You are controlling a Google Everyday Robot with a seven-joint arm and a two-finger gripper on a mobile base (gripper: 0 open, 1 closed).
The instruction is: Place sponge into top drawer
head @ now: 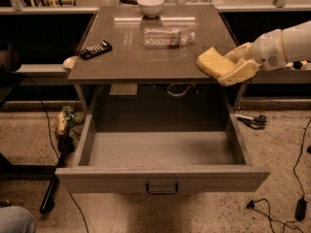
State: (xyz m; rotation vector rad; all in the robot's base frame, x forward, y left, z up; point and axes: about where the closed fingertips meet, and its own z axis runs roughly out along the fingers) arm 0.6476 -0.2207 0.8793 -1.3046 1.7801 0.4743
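The yellow sponge [213, 62] is held in my gripper [232, 67] above the front right corner of the grey-brown tabletop [146, 47]. My arm comes in from the right. The yellowish fingers [239, 72] are shut around the sponge. The top drawer [160, 154] stands pulled wide open below the tabletop, its inside empty, with a small dark handle [162, 188] at the centre of its front panel. The sponge is above and behind the drawer's right wall.
On the tabletop lie a clear plastic bottle [167, 36], a white bowl [150, 5] at the back and a black remote [95, 49] at the left. Cables [272, 212] and a small tool [251, 121] lie on the floor at the right.
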